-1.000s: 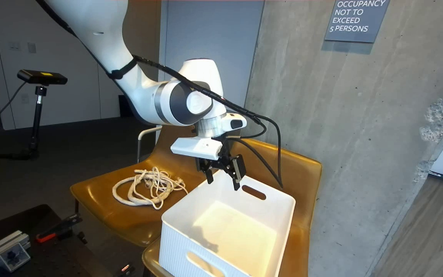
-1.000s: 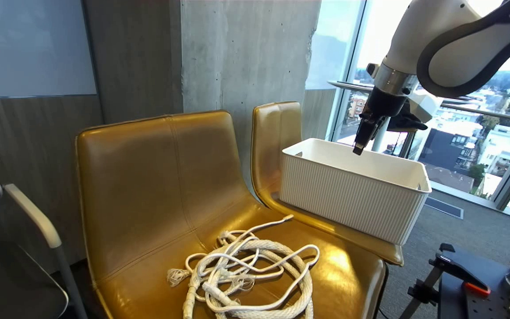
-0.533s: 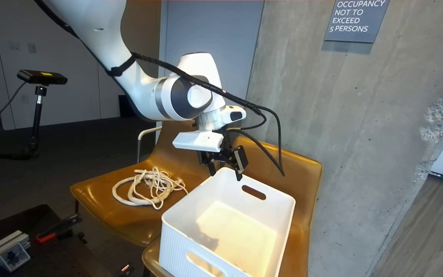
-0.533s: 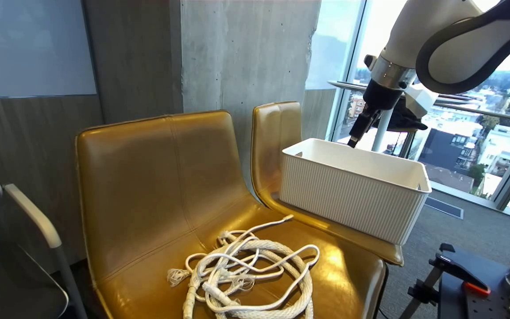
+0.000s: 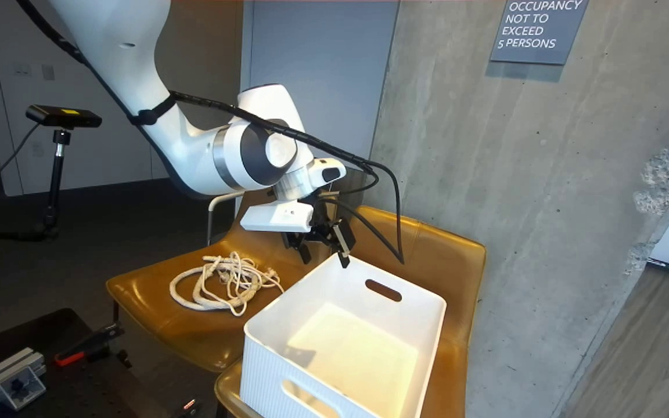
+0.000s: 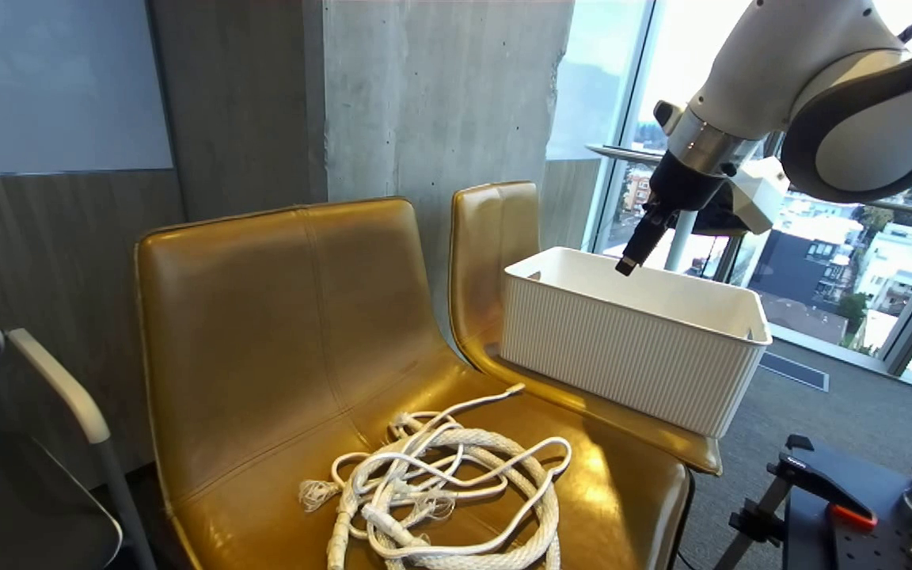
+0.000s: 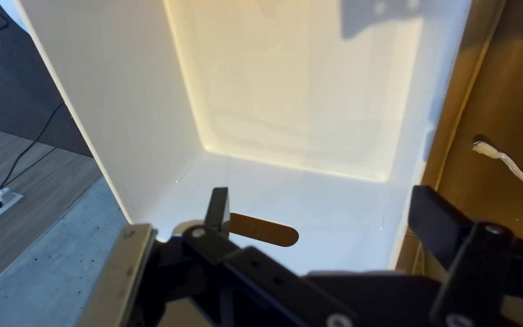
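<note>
My gripper [image 5: 324,257] stands open with nothing between its fingers, tilted over the rim of a white ribbed bin [image 6: 622,356]. In the wrist view the two fingers are wide apart; the left finger [image 7: 217,206] overlaps the oval handle hole, and the right finger [image 7: 438,218] lies across the bin's side rim. The bin holds no object that I can see, only the arm's shadow on its floor [image 7: 288,91]. On the seat beside it lies a coiled off-white rope [image 6: 481,437], away from the gripper. Its loose end [image 7: 488,149] shows at the wrist view's right.
The bin rests on a tan chair [image 5: 453,348]; the rope's chair [image 6: 266,317] adjoins it. A concrete pillar [image 5: 543,203] rises behind. A dark table [image 6: 808,507] with a clamp [image 6: 820,483] stands in front. Black cables [image 5: 395,220] loop off the wrist.
In an exterior view the gripper has risen a little, then shifted left toward the bin's rope-side rim, with the forearm swinging along. The jaws stay open; bin and rope have not moved.
</note>
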Tool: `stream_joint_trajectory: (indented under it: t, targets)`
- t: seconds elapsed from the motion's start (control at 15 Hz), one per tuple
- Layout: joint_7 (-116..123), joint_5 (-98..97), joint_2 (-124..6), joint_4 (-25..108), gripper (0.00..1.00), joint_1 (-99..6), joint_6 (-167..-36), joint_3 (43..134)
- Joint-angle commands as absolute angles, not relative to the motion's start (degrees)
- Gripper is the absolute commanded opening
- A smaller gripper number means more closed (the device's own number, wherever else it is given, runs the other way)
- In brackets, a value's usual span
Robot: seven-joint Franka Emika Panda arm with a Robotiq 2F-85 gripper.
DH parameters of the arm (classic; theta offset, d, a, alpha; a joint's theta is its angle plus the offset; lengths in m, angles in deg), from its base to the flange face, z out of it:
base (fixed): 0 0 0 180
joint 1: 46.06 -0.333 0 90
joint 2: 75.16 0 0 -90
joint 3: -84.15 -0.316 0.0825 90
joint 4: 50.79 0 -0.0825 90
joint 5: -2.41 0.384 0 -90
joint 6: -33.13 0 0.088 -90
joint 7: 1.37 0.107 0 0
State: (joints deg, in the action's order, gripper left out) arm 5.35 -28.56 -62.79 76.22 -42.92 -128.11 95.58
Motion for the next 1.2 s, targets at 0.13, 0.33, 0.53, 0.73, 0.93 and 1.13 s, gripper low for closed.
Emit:
stream_joint_trajectory:
  t: [0.13,0.33,0.53,0.73,0.93,1.13]
  targets:
    - [9.6,-32.9,-62.8,77.5,1.00,-43.9,-130.2,96.4]
    - [9.8,-33.1,-62.8,77.6,1.00,-44.0,-130.3,96.5]
    - [9.8,-33.1,-62.8,77.6,1.00,-44.0,-130.3,96.6]
    - [9.8,-33.1,-62.8,77.6,1.00,-44.0,-130.3,96.6]
    - [9.8,-33.1,-62.8,77.6,1.00,-44.0,-130.3,96.6]
    - [9.8,-33.1,-62.8,77.6,1.00,-44.0,-130.3,96.6]
